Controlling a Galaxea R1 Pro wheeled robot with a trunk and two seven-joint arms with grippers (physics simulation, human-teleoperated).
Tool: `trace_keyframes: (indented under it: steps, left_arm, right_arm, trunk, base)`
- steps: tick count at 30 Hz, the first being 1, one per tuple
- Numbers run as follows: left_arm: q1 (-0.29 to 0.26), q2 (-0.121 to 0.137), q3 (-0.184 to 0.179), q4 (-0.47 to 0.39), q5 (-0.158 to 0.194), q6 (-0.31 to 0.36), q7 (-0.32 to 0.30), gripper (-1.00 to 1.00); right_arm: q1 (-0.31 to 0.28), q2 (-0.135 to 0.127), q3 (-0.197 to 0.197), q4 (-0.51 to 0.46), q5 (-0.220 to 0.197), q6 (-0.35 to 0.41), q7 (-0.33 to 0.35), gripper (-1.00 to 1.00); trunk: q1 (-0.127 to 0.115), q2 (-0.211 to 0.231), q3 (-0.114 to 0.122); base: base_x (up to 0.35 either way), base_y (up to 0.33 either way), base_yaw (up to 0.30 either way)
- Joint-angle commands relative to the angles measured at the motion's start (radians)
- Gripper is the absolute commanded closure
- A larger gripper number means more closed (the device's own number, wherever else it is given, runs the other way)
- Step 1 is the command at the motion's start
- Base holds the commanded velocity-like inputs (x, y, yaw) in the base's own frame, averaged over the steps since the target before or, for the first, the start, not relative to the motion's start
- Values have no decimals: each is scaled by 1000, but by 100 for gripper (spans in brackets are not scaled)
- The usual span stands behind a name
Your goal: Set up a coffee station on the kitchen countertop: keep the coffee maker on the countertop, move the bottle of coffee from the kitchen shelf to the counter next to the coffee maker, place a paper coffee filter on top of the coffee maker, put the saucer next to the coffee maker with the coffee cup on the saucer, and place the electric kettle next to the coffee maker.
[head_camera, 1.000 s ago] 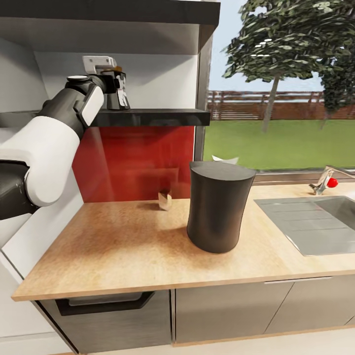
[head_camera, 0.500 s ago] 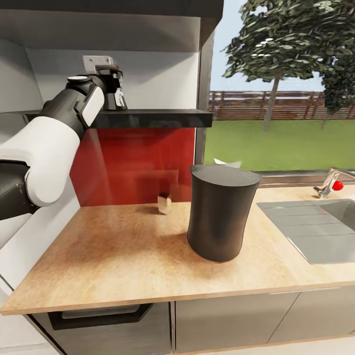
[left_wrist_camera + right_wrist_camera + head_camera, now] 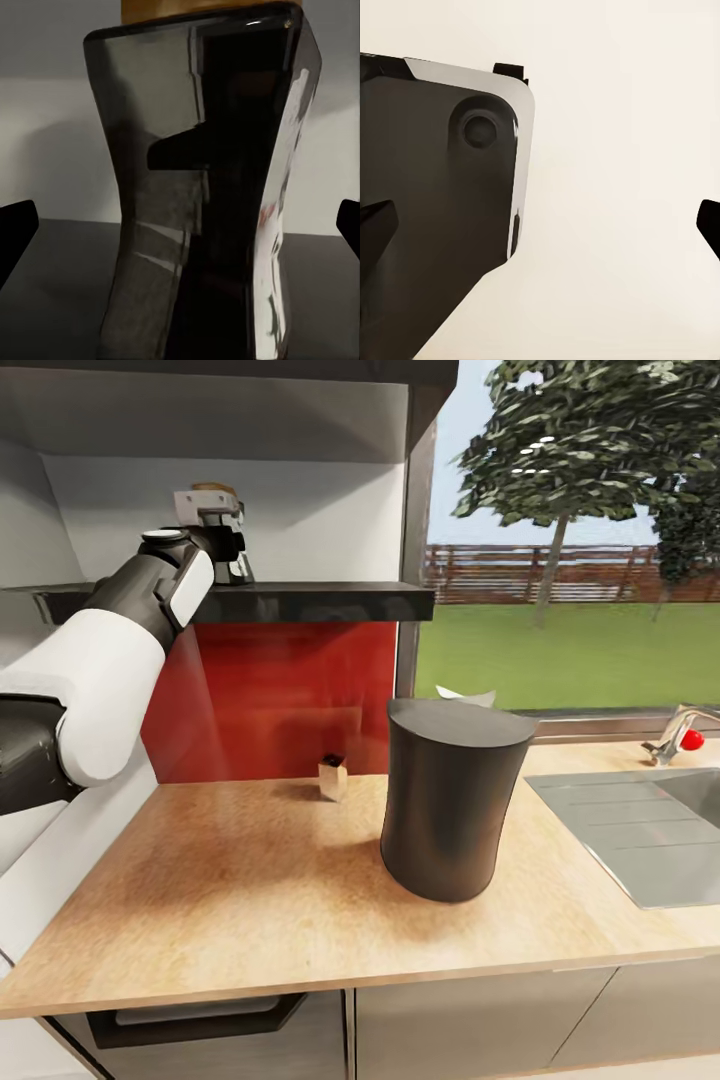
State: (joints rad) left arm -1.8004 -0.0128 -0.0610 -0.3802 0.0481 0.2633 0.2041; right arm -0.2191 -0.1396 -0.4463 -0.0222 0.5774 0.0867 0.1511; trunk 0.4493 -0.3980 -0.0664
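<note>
One small dark squarish jar of coffee with a gold-brown lid [image 3: 206, 187] stands on the thin dark-grey shelf [image 3: 300, 600], between the spread, untouching fingertips of the left gripper [image 3: 228, 545]; below it, one tall near-black coffee maker [image 3: 450, 800] stands on the wood countertop [image 3: 230, 900]

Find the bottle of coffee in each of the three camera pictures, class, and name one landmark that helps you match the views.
Head view: the bottle of coffee stands on the kitchen shelf, upper left, mostly hidden behind the left gripper.
Left wrist view: bottle close up and central, gold-brown lid at its top, fingertips wide at either side.
Right wrist view: not in it.
Shared landmark: the dark shelf slab under the bottle.
</note>
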Motion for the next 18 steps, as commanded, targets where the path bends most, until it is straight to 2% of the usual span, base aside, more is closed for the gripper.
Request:
trace_keyframes:
  steps: [1, 9, 18]
  left_arm:
    - [0, 1, -6, -3, 6, 5, 6, -100]
    - [13, 1, -6, -8, 7, 5, 6, -100]
    - [25, 1, -6, -12, 7, -2, 7, -100]
  right_arm:
    - [0, 0, -9, -2, 9, 5, 5, -100]
    - [0, 0, -9, -2, 9, 5, 5, -100]
    - [0, 0, -9, -2, 9, 5, 5, -100]
  trunk:
    - [1, -2, -2]
    - [1, -2, -2]
    - [1, -2, -2]
  base:
    - [60, 0, 0]
    - [17, 0, 0]
    - [122, 0, 0]
